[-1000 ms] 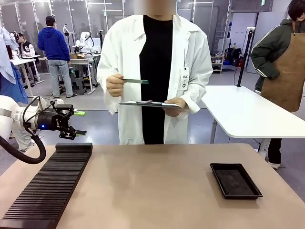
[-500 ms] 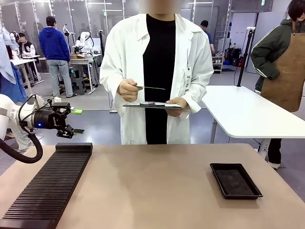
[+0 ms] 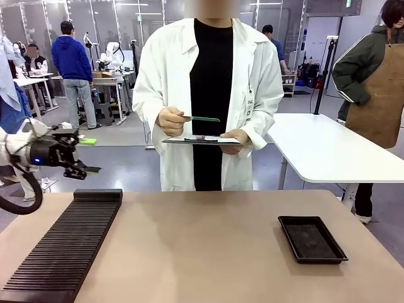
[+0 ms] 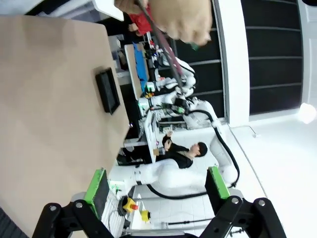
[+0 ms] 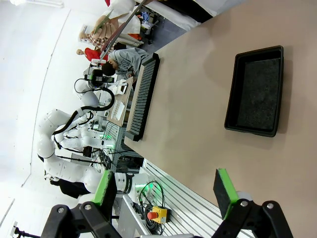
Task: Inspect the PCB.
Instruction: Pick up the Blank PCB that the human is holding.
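1. Beyond the far edge of the tabletop [image 3: 202,252], the PCB [image 3: 203,118] shows edge-on as a thin green strip, so its face cannot be made out. A person's hand [image 3: 169,120] holds it level just above a clipboard [image 3: 211,139] resting on the other hand [image 3: 233,136].
2. The left gripper [image 3: 88,156] hangs off the tabletop's left edge, jaws wide and empty; the picture's edge cuts off its arm.
3. The right gripper [image 5: 163,193] also stands wide apart, holding nothing.
4. Count: one PCB, one clipboard, one black tray [image 3: 311,240] near the right edge, one ribbed black rack [image 3: 63,246] along the left edge.
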Robot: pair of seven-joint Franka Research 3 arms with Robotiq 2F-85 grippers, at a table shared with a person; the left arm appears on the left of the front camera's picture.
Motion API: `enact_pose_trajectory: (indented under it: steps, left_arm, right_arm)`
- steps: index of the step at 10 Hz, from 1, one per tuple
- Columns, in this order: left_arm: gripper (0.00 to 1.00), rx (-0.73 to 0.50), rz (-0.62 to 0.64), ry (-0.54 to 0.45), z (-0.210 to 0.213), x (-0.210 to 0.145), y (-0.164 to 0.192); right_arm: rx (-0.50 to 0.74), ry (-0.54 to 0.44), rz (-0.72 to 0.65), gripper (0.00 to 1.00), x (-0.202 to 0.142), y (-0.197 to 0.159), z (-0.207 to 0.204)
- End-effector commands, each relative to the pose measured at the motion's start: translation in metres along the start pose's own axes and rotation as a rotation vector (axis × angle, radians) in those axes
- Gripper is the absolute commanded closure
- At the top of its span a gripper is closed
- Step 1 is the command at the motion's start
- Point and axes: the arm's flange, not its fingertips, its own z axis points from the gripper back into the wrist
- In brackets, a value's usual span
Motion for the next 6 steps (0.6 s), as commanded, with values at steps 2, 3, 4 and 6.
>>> enact_pose_trajectory:
  steps: [2,3,4,6]
  left_arm:
    - [0.0,-0.036,-0.088,0.051,0.044,-0.058,-0.045]
    - [0.0,-0.005,-0.109,0.025,0.056,-0.086,-0.051]
    - [0.0,0.004,-0.106,0.002,0.064,-0.12,-0.054]
    - [0.0,-0.028,-0.121,-0.062,0.095,-0.175,-0.048]
  right_arm:
    - [0.007,-0.001,0.007,0.0,-0.001,0.001,0.001]
    - [0.007,-0.001,0.007,0.0,-0.001,0.001,0.001]
    - [0.007,-0.001,0.007,0.0,-0.001,0.001,0.001]
    - [0.007,-0.001,0.007,0.0,-0.001,0.001,0.001]
